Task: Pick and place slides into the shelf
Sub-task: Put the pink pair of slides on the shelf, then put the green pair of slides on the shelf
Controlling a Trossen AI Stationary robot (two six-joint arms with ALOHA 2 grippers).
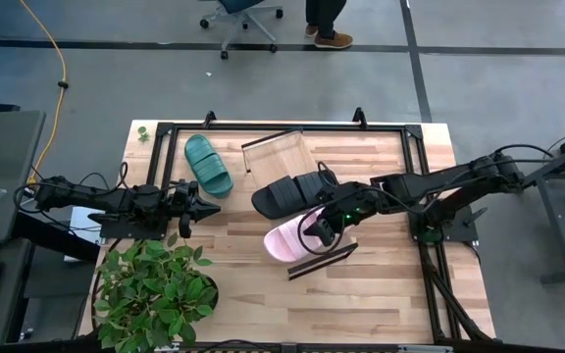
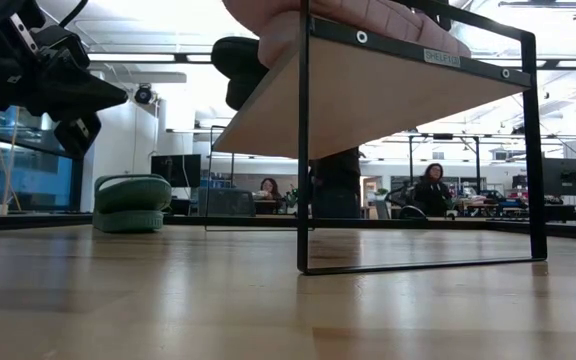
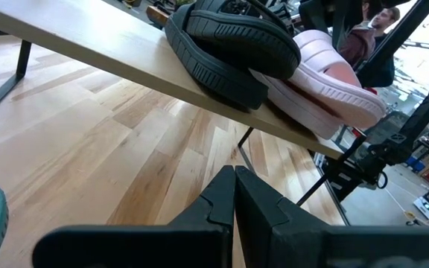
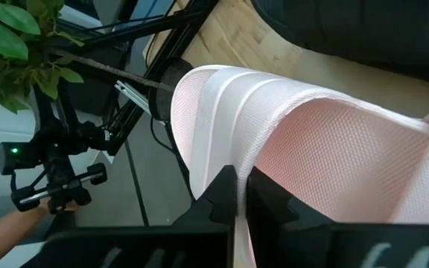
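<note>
The shelf (image 1: 281, 155), a light-wood board with black end rails, stands slantwise mid-table. The black slide (image 1: 284, 194) and the pale pink slide (image 1: 284, 243) lie side by side across its board, their ends jutting over its left edge. The black one overlaps the pink one (image 3: 326, 74). The dark green slide (image 1: 209, 164) rests sole-down on the table left of the shelf. My right gripper (image 1: 320, 233) is over the pink slide, shut on it. My left gripper (image 1: 212, 208) hovers shut and empty between the green slide and the potted plant. My right gripper (image 4: 238, 190) pinches the pink slide's wide ribbed strap (image 4: 258, 156) at its edge between the two fingers. It comes slanting down from the table's right side. The slide lies on the shelf board, next to the black slide.
A potted plant (image 1: 155, 289) stands at the table's near left corner, close to my left arm. A black metal frame (image 1: 263, 127) runs along the table's far and right sides. Bare wood shows near the shelf's near end (image 1: 381, 294). People sit in the room beyond.
</note>
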